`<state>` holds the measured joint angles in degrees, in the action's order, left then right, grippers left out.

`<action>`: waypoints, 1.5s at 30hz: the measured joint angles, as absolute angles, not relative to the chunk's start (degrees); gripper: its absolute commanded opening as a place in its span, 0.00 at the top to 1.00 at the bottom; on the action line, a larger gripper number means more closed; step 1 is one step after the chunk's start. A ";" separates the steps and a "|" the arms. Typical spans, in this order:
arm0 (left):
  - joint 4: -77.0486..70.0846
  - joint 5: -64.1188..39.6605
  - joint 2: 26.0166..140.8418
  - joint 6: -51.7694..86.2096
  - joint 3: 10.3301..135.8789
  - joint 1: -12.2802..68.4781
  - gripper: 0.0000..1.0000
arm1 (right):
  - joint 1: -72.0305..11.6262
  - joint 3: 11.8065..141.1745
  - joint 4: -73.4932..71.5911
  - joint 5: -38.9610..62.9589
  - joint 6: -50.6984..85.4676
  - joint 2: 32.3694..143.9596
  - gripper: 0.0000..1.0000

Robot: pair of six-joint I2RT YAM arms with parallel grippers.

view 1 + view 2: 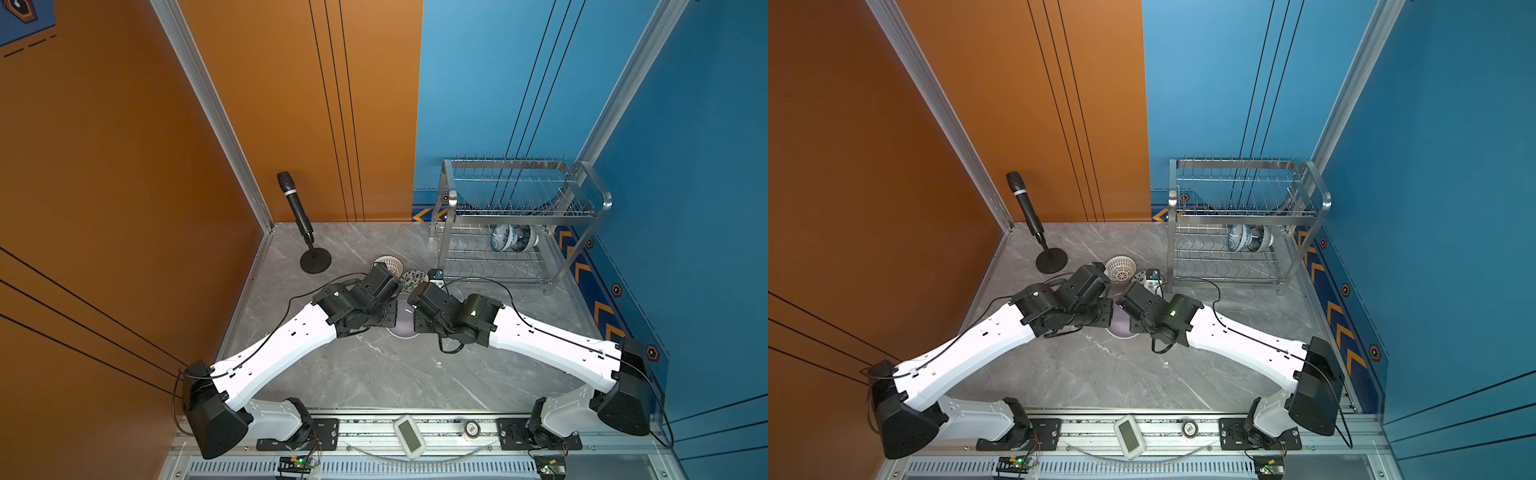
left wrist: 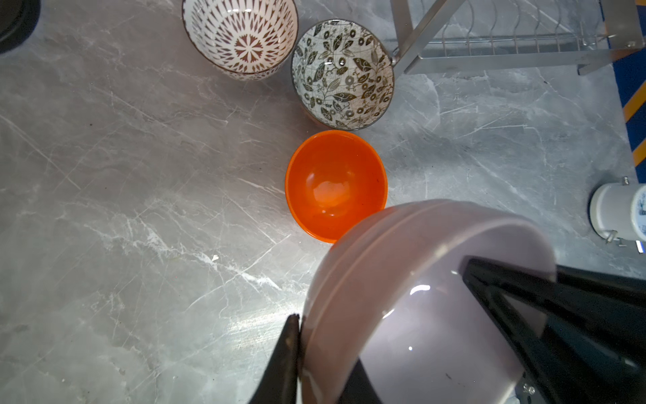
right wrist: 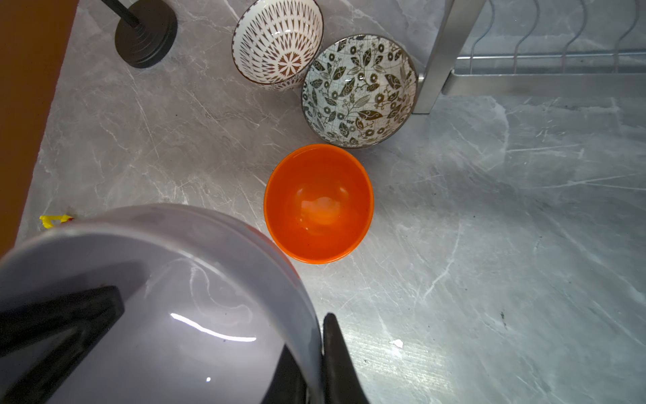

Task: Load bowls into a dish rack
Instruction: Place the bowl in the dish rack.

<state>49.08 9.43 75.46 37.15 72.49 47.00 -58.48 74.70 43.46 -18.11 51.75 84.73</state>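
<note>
Lilac bowl (image 2: 419,280) rim pinched by left fingers (image 2: 292,356); right fingers (image 3: 335,360) likewise.

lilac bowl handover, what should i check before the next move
1. Right gripper clamped on the lilac bowl rim: ok.
2. Left gripper free of that rim: cannot tell; its fingers straddle it.
3. Lilac bowl clear of the orange bowl: cannot tell; they overlap in both wrist views.
4. Free slots in the dish rack lower tier beside the floral bowl and dark blue bowl: ok.
</note>
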 measured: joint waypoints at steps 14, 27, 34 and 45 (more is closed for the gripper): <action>47.31 8.14 75.44 36.71 74.08 47.03 0.47 | -57.34 72.40 47.62 -23.22 54.30 84.42 1.00; 47.24 8.19 71.90 35.81 73.69 43.09 0.44 | -53.23 71.79 60.16 -33.89 55.61 75.26 1.00; 46.96 8.14 69.43 35.81 70.63 39.97 0.44 | -50.04 71.79 70.32 -41.85 55.53 74.61 1.00; 46.96 7.64 67.44 35.86 68.12 38.57 0.45 | -44.27 73.91 79.40 -53.80 52.31 79.11 1.00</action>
